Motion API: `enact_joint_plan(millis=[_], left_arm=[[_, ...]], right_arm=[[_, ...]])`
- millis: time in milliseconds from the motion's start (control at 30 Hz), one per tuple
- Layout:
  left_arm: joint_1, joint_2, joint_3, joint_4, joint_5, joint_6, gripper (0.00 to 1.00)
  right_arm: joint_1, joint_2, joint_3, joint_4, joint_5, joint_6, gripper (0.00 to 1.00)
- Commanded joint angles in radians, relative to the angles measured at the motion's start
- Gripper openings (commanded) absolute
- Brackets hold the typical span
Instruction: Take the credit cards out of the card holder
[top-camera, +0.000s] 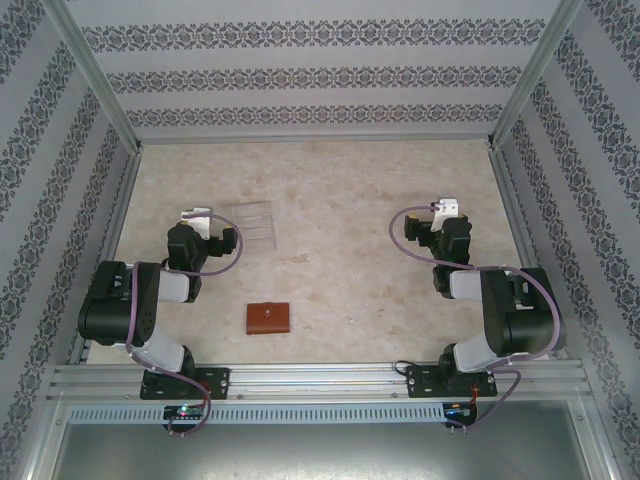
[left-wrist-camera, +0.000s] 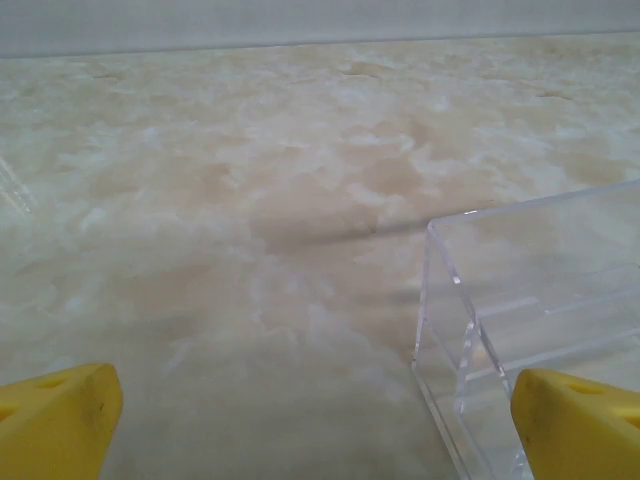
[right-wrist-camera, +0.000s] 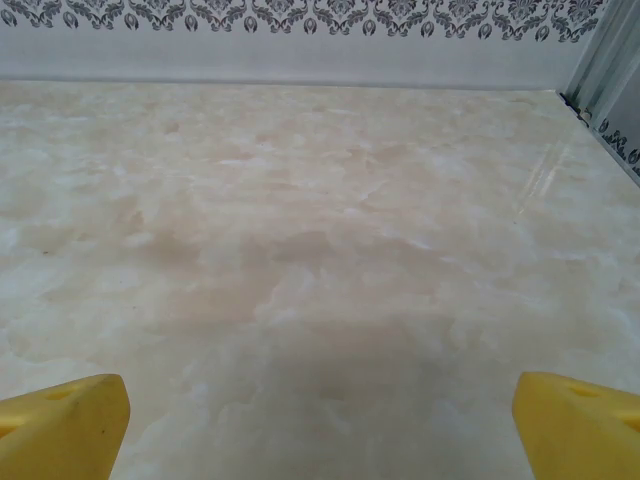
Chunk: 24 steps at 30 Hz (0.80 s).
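The card holder (top-camera: 268, 318) is a small reddish-brown wallet lying folded shut on the marbled table, near the front edge between the two arms. The credit cards are hidden. My left gripper (top-camera: 196, 214) rests well behind and to the left of the wallet, open, its yellow fingertips (left-wrist-camera: 55, 420) wide apart over bare table. My right gripper (top-camera: 445, 208) sits at the far right, also open with nothing between its yellow fingertips (right-wrist-camera: 60, 425).
A clear plastic tray (top-camera: 250, 222) stands just right of the left gripper; its corner and dividers (left-wrist-camera: 520, 300) fill the right of the left wrist view. Patterned walls and metal frame posts (top-camera: 110, 110) enclose the table.
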Motion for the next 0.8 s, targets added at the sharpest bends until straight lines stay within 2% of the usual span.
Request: enact_joint_plan(millis=[0, 767], left_arm=[[0.002, 0.004, 0.001, 0.032, 0.019, 0.013, 1.00], [0.002, 0.003, 0.003, 0.030, 0.011, 0.011, 1.00]], right_arm=[[0.000, 0.006, -0.010, 0.037, -0.012, 0.016, 0.98], [0.000, 0.006, -0.008, 0.036, -0.011, 0.017, 0.98]])
